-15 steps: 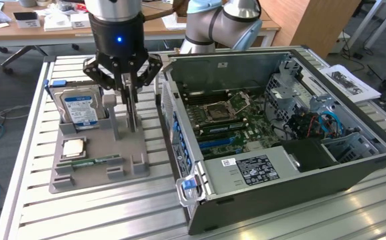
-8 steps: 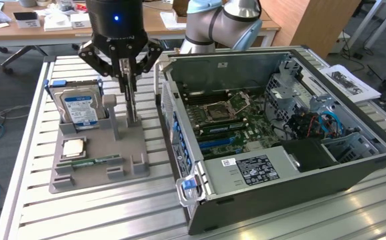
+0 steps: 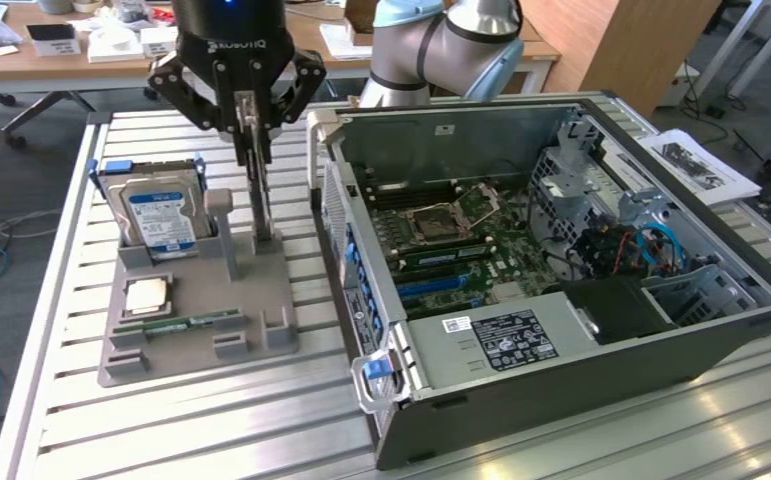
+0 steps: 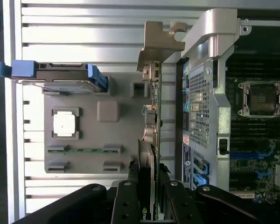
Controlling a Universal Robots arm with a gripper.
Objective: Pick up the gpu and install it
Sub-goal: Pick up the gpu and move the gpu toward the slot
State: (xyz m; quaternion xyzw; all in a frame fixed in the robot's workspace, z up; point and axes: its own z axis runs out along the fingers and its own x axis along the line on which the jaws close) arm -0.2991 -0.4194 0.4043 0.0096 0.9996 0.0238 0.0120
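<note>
The gpu (image 3: 260, 195) is a thin card seen edge-on, standing upright over the back right of the grey holder (image 3: 262, 335). My gripper (image 3: 254, 128) comes down from above and is shut on the card's top edge. In the wrist view the gpu (image 4: 152, 116) runs as a narrow strip away from my gripper (image 4: 149, 189), and its silvery bracket (image 4: 161, 42) is at the far end. Whether the card's lower end still touches the holder I cannot tell. The open computer case (image 3: 705, 330) lies right beside it, on the exterior view's right.
On the holder (image 4: 126, 135) stand a hard drive (image 3: 158, 215) with blue clips, a square processor (image 3: 145, 295) and a green memory stick (image 3: 185, 325). Inside the case the motherboard (image 3: 452, 240) lies exposed with blue slots (image 3: 432, 285). The case's rear wall (image 4: 200, 93) is close to the card.
</note>
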